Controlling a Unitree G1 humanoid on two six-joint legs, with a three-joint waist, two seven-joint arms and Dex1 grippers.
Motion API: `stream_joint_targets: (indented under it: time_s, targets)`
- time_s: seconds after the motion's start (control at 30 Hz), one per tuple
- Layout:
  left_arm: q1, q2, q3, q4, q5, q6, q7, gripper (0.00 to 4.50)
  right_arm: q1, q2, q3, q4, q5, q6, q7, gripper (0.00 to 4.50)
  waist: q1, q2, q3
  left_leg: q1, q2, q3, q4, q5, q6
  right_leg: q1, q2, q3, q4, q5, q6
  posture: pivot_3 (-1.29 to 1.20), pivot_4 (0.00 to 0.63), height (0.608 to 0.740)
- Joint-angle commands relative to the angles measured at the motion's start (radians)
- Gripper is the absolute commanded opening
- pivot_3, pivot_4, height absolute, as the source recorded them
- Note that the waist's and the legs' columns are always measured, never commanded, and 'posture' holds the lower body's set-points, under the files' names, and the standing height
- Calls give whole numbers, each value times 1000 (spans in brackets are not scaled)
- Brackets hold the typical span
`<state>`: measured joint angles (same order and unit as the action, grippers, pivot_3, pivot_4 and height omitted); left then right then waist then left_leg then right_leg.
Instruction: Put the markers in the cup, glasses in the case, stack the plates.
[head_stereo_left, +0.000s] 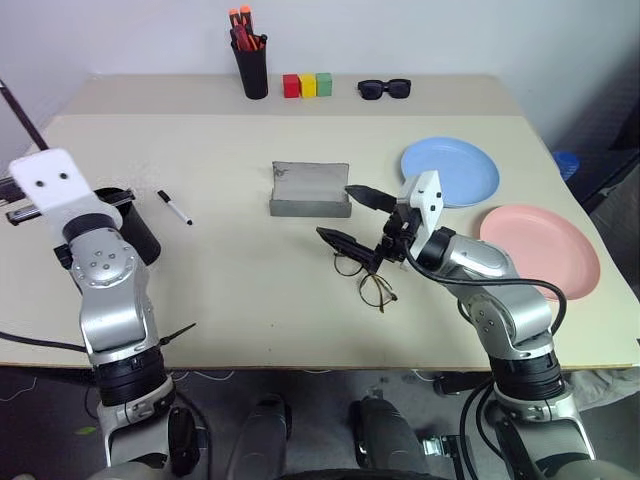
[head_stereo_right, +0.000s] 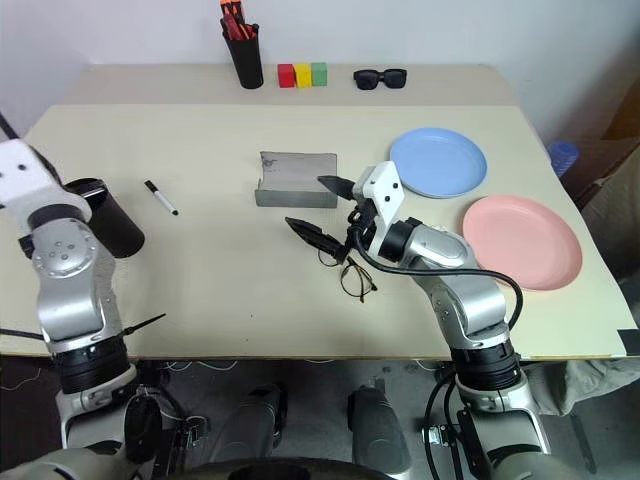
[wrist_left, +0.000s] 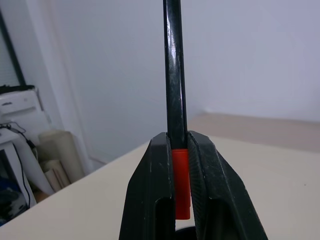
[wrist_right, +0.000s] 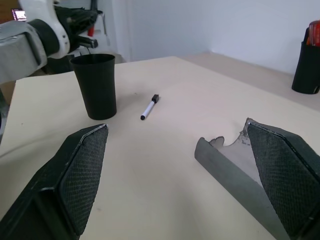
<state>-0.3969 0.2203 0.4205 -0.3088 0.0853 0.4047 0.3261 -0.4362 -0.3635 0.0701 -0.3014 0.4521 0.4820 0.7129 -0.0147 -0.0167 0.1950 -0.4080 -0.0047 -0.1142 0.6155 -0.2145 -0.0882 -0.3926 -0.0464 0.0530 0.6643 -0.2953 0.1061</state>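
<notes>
Left gripper (wrist_left: 181, 165), jaws clenched on the black marker (wrist_left: 174, 75) near the cup (wrist_right: 96, 84); right gripper (head_stereo_left: 350, 215) released above the glasses (head_stereo_left: 368, 280); white marker (head_stereo_left: 174, 207), case (head_stereo_left: 310, 190), unstacked plates (head_stereo_left: 455, 165) remain on the worktop (head_stereo_left: 240, 280).

two plates (head_stereo_left: 449, 170), two markers (head_stereo_left: 174, 207)

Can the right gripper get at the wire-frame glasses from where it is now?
Probably yes. The right gripper is open and hangs just above the glasses, which lie apart from the case on bare table. Nothing sits between them.
</notes>
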Motion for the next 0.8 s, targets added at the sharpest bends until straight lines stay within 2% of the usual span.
stream_joint_targets:
  time_s: [0.03, 0.57, 0.67, 0.8]
  targets:
    - [12, -15, 2, -42, 6, -24, 16, 53, -31, 12, 1, -5, 10, -25, 9, 4500, -1, 0, 0, 0, 0, 0, 0, 0, 0, 0, 0, 0, 0, 0, 0, 0, 150, 740]
    - [66, -89, -24, -60, 35, -31, 77, 53, -29, 18, 8, -11, 6, -29, 3, 4500, -3, 0, 0, 0, 0, 0, 0, 0, 0, 0, 0, 0, 0, 0, 0, 0, 150, 740]
    - [66, -96, -27, -61, 32, -29, 78, 1158, -29, 17, 10, -10, 5, -30, 5, 4500, -2, 0, 0, 0, 0, 0, 0, 0, 0, 0, 1, 0, 0, 0, 0, 0, 150, 740]
    - [65, -96, -29, -59, 33, -28, 80, 3051, -30, 16, 14, -7, 3, -33, 7, 4500, -3, 0, 0, 0, 0, 0, 0, 0, 0, 0, 0, 0, 0, 0, 0, 0, 150, 740]
